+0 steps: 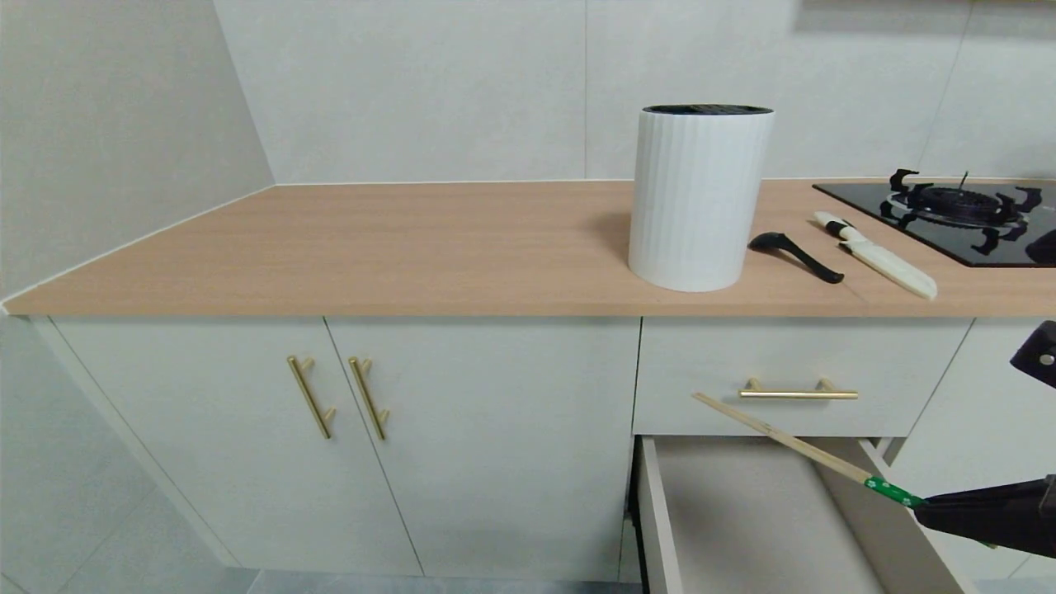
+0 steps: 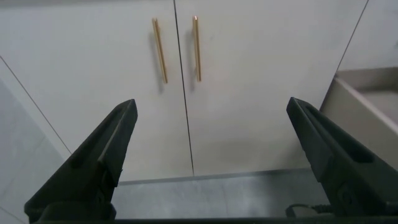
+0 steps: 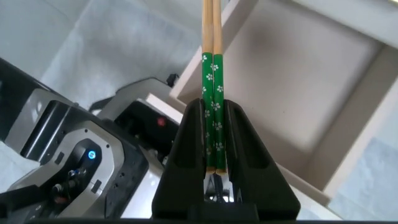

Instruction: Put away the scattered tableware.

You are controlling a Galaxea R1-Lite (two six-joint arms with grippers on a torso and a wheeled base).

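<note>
The right end effector (image 1: 931,503) sits nearest, clamped on the green patterned ends of a pair of chopsticks (image 1: 784,441). The chopsticks slant up and leftward above the open drawer (image 1: 660,511). The left end effector (image 2: 211,106) is spread wide and holds nothing, facing two closed cabinet doors (image 2: 249,93) with gold handles. Above the cabinets lies the wooden surface (image 1: 412,247). On it stands a white ribbed holder (image 1: 697,202). Just right of the holder lies a black spoon (image 1: 796,254), then a knife (image 1: 879,256) with a pale blade. A black stove (image 1: 957,210) is farthest right.
</note>
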